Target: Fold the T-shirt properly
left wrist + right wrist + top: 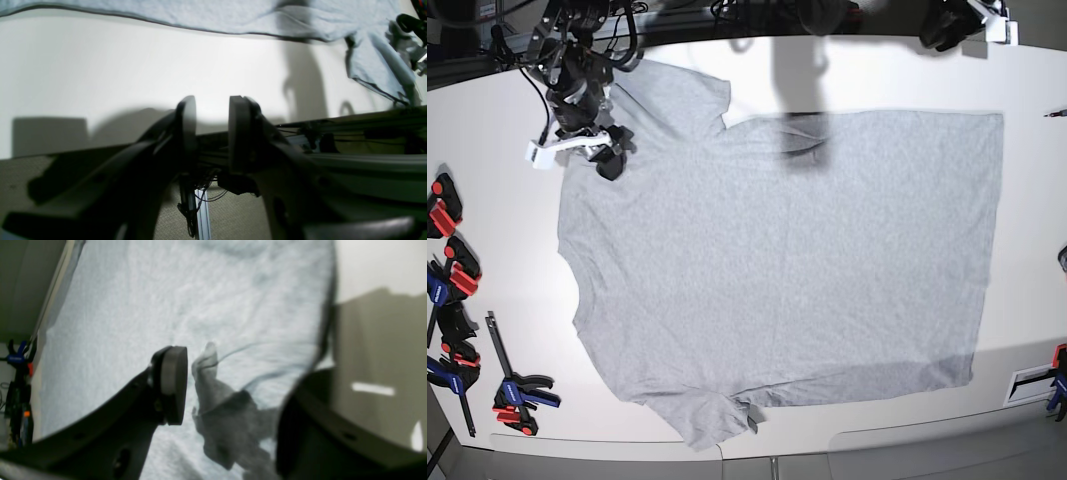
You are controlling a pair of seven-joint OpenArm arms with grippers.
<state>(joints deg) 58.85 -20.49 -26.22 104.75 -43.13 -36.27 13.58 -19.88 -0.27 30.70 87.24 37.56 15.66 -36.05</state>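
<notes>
A white table (pixel 1027 90) fills the scene under bright light that casts soft shadows. Red, blue and black clamps (pixel 457 330) lie along its left edge. Carpet (pixel 233 216) covers the floor.

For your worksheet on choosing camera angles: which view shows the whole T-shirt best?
The base view: the T-shirt lies spread flat on the white table, both sleeves and hem visible. The left wrist view catches only an edge and one sleeve; the right wrist view shows blurred close-up fabric with a raised bunch.
</notes>
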